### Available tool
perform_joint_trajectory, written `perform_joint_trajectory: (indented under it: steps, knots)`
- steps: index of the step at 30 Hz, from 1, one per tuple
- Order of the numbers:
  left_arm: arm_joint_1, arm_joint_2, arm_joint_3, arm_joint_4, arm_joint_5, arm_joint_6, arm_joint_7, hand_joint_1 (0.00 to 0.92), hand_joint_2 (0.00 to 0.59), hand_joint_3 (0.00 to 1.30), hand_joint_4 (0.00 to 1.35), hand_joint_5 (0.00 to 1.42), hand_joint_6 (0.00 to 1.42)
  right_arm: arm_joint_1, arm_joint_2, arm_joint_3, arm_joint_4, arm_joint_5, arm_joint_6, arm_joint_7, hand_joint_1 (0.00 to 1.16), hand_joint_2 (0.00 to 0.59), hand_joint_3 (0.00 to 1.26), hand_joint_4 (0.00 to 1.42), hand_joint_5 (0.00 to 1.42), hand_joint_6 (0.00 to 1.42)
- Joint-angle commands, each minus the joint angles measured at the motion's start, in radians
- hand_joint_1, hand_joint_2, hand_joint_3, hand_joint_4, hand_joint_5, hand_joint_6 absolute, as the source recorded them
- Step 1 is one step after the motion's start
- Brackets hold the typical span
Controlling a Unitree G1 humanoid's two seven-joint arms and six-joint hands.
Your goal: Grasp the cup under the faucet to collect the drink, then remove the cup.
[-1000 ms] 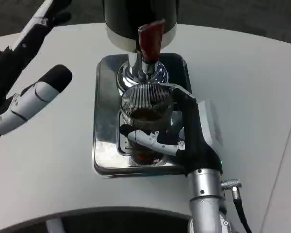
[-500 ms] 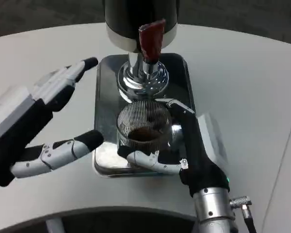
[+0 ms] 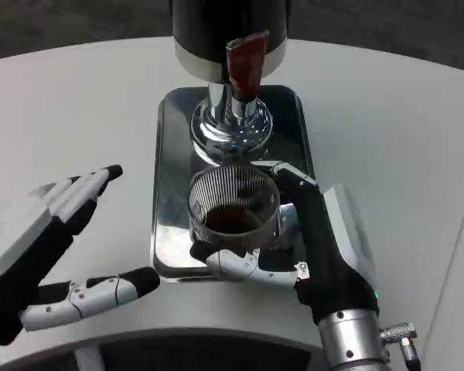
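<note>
Ribbed clear cup (image 3: 233, 207) part full of dark drink, near edge of steel tray (image 3: 170, 154), just clear of faucet (image 3: 230, 127). Clamped by right robot hand (image 3: 294, 239) around the wall. Left robot hand (image 3: 39, 247) spread wide, holding nothing, over the table (image 3: 387, 139). Probably light, thin and crushable, slick; best gripped mid-wall, kept upright against spilling.

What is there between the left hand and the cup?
In the head view, bare white table and the steel tray's rim lie between the left hand and the cup.
</note>
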Motion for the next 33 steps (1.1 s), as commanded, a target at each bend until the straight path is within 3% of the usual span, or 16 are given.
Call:
perform_joint_trajectory:
  steps: [1, 8, 17, 22, 27, 33]
  knots:
    - [0.046, -0.005, -0.038, -0.032, 0.068, -0.004, 0.009, 0.000, 0.068, 0.00, 0.00, 0.00, 0.00, 0.028, -0.004, 0.016, -0.074, -0.005, -0.016, 0.025, 1.10, 0.093, 0.64, 0.85, 0.91, 1.25]
    - [0.106, -0.021, -0.051, -0.056, 0.154, -0.026, 0.043, 0.000, 0.059, 0.00, 0.00, 0.00, 0.00, 0.102, -0.015, 0.035, -0.181, 0.000, -0.021, 0.076, 1.10, 0.093, 0.65, 0.85, 0.91, 1.25]
    - [0.191, -0.025, -0.017, -0.064, 0.173, -0.157, 0.114, 0.000, 0.045, 0.00, 0.00, 0.00, 0.00, 0.176, -0.032, 0.068, -0.305, 0.007, -0.024, 0.149, 1.11, 0.094, 0.65, 0.86, 0.91, 1.25]
    - [0.249, -0.048, 0.040, -0.020, 0.156, -0.312, 0.232, 0.000, 0.043, 0.00, 0.00, 0.00, 0.00, 0.226, -0.040, 0.085, -0.381, 0.008, -0.020, 0.184, 1.11, 0.094, 0.65, 0.87, 0.91, 1.25]
    - [0.265, -0.051, 0.051, -0.005, 0.157, -0.360, 0.246, 0.000, 0.046, 0.00, 0.00, 0.00, 0.00, 0.273, -0.052, 0.103, -0.430, -0.004, -0.022, 0.207, 1.11, 0.095, 0.65, 0.87, 0.91, 1.25]
    - [0.291, -0.053, 0.058, -0.013, 0.151, -0.398, 0.245, 0.000, 0.045, 0.00, 0.00, 0.00, 0.00, 0.323, -0.071, 0.094, -0.492, 0.014, -0.013, 0.254, 1.11, 0.095, 0.65, 0.87, 0.91, 1.25]
